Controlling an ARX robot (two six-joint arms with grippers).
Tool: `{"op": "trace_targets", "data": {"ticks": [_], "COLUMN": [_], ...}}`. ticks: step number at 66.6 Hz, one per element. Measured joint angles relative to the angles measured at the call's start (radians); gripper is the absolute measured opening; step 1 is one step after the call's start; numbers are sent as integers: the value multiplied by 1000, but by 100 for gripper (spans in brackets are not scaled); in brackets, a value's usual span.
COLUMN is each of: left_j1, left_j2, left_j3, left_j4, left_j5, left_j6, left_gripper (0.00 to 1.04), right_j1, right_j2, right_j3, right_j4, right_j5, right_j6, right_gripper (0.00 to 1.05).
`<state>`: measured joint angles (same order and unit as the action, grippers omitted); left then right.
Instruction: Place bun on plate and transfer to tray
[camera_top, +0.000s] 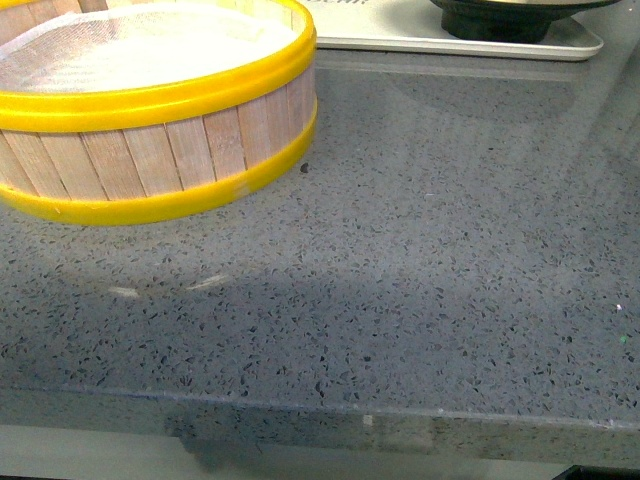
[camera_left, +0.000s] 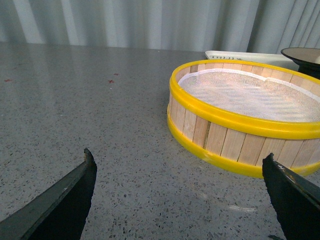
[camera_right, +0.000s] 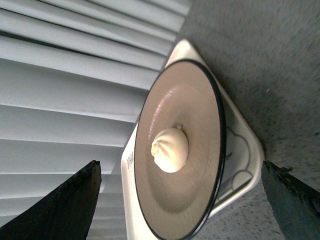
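Right wrist view: bun (camera_right: 170, 149) on plate (camera_right: 200, 100), between spread fingers (camera_right: 67, 206).

The front camera looks down over the desk (camera_top: 420, 260), close to the steamer basket (camera_top: 150, 160). The left wrist camera sits low, facing that basket (camera_left: 240, 120) across the desk. The right wrist camera, rolled sideways, faces the plate (camera_right: 200, 110) on the tray (camera_right: 245, 165), both also at the front view's far edge.

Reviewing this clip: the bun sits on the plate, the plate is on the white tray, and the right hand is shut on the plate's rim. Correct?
Not quite. In the right wrist view the right hand is open and apart from the plate, gripping nothing. The rest holds: the bun sits on the plate, which rests on the white tray.
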<state>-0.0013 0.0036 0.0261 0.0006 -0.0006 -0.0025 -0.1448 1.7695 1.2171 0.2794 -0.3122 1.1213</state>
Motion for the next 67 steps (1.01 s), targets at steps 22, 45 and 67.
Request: {"op": "trace_targets", "data": {"ticks": [22, 45, 67], "left_j1": [0, 0, 0], "left_j2": [0, 0, 0], "left_j3": [0, 0, 0], "left_j4": [0, 0, 0], "left_j5": [0, 0, 0], "left_j6": [0, 0, 0], "left_gripper": [98, 98, 98], "right_j1": [-110, -98, -1], "right_j2": [-540, -1026, -1376], "right_j3": [-457, -884, -973], "right_j4": [115, 348, -126], "right_j5": [283, 333, 174], "right_j6": [-562, -1419, -1206], "right_gripper": [96, 96, 52]}}
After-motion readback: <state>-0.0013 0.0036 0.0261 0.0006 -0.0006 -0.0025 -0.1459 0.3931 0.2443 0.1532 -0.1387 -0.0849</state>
